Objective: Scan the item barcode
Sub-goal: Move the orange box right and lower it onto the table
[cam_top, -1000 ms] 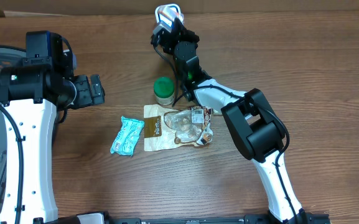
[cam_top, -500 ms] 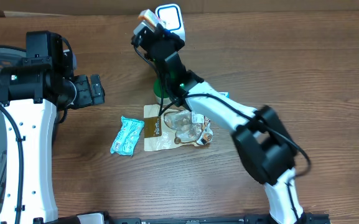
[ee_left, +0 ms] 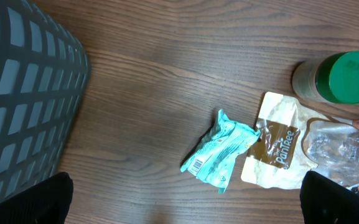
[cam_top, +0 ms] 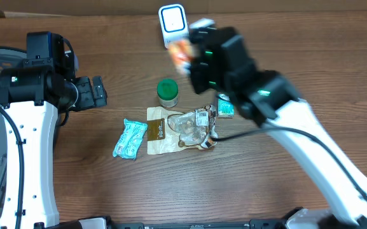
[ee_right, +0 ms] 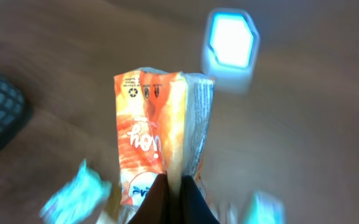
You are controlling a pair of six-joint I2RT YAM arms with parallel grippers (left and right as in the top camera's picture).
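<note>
orange film packet [ee_right: 157, 149] is up in the air, pinched by its lower edge in the right gripper [ee_right: 173, 198], whose jaws are closed tight on a thin fold of wrapper. seen from overhead it hangs near the lit scanner [cam_top: 172, 22] at the far side of the table [cam_top: 336, 38], apart from it and clear of the wood. it looks light and soft: thin crinkled film, so it will likely flop and twist rather than hold a flat face, and the glossy skin may slide between the pads. a hold on the sealed edge, as here, seems safest, since squeezing the belly could crush what is inside and wrinkle any printed code. whether the barcode sits on the face turned to the scanner i cannot tell; the view is blurred. left gripper [cam_top: 95, 93] stands wide open and empty, well apart from the packet, beside the basket [ee_left: 23, 93].
</note>
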